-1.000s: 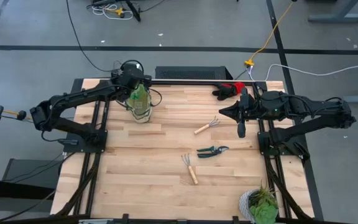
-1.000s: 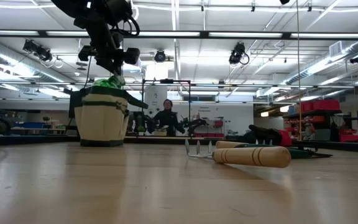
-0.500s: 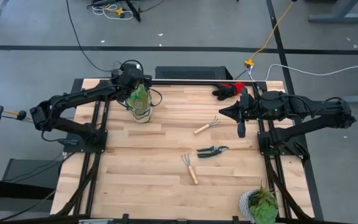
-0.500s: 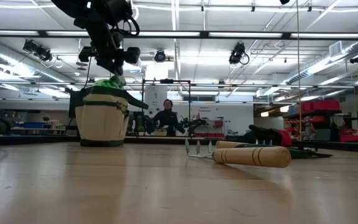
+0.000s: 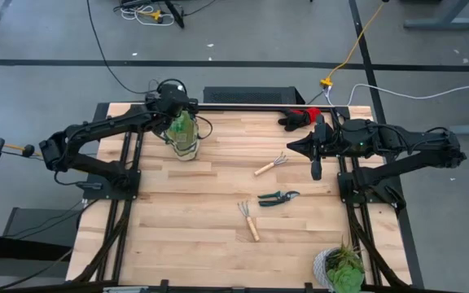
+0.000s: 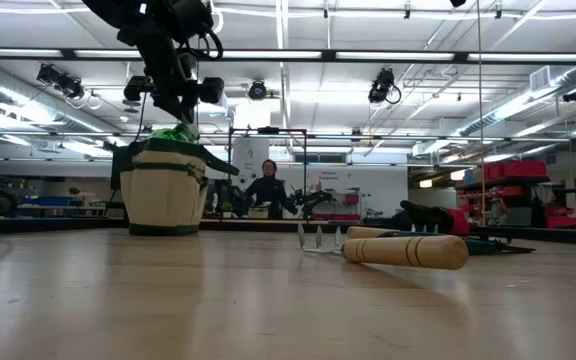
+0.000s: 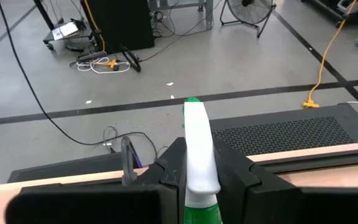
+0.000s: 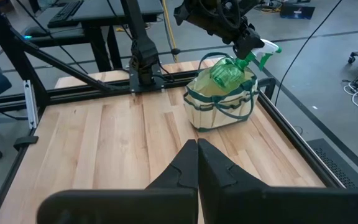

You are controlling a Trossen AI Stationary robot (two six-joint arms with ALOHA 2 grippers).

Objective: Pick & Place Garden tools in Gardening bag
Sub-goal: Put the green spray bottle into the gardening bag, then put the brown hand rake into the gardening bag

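My left gripper (image 7: 197, 180) has its jaws clamped on the white neck of the green spray bottle (image 8: 234, 70), which hangs over the mouth of the gardening bag (image 5: 184, 137) at the far left of the surface (image 5: 202, 212). My right gripper (image 8: 197, 155) waits with jaws pressed together, empty, above the right side. Lying loose mid-surface: one rake (image 5: 270, 166), the pruning shears (image 5: 278, 197) and a second rake (image 5: 248, 220). The gloves (image 5: 298, 117) lie at the far edge.
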